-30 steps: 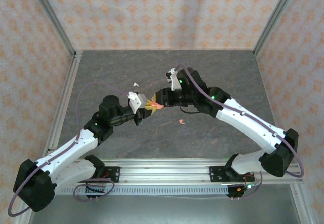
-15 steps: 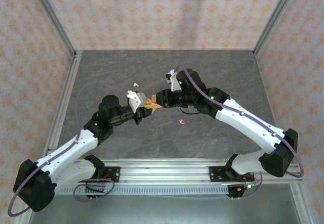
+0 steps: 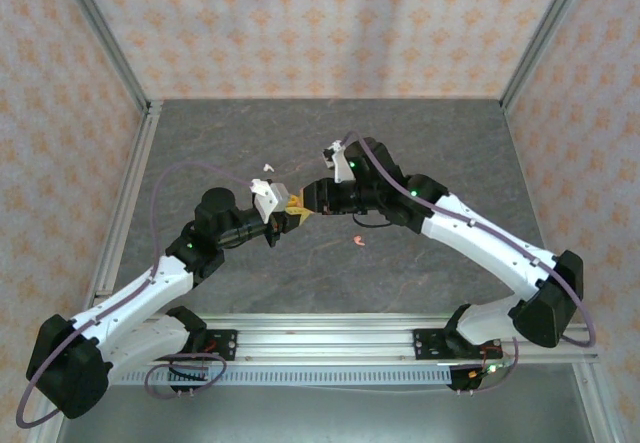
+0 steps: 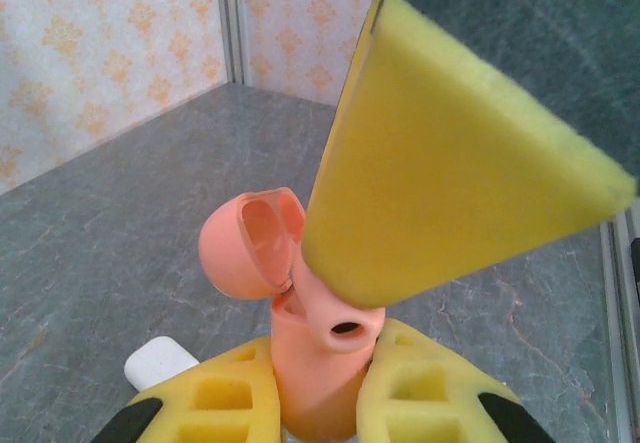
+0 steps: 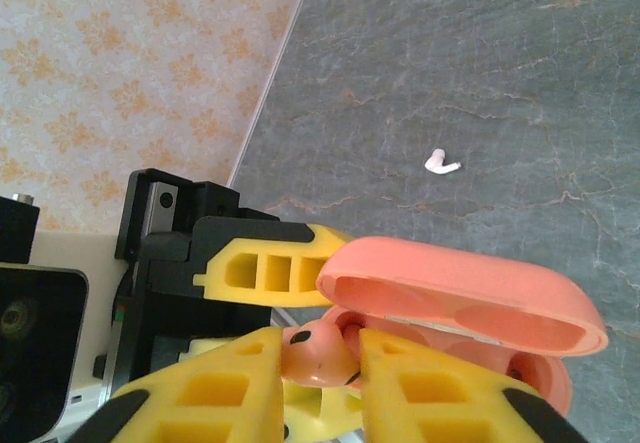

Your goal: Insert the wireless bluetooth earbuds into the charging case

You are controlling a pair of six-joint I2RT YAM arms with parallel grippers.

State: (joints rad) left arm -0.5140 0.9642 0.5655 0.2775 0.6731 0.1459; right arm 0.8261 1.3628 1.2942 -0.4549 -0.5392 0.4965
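We see the left hand (image 4: 322,365) gripping the open coral case (image 4: 310,395). An earbud (image 4: 335,321) at its mouth perhaps touches the yellow finger (image 4: 450,173) above.

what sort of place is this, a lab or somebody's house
Most likely a lab robot cell, not a home: two robot arms are bolted to a metal rail at the near edge of a dark table, and metal posts hold patterned wall panels around it.

A robot lab cell — aluminium frame (image 3: 105,33), patterned panels (image 3: 330,23).
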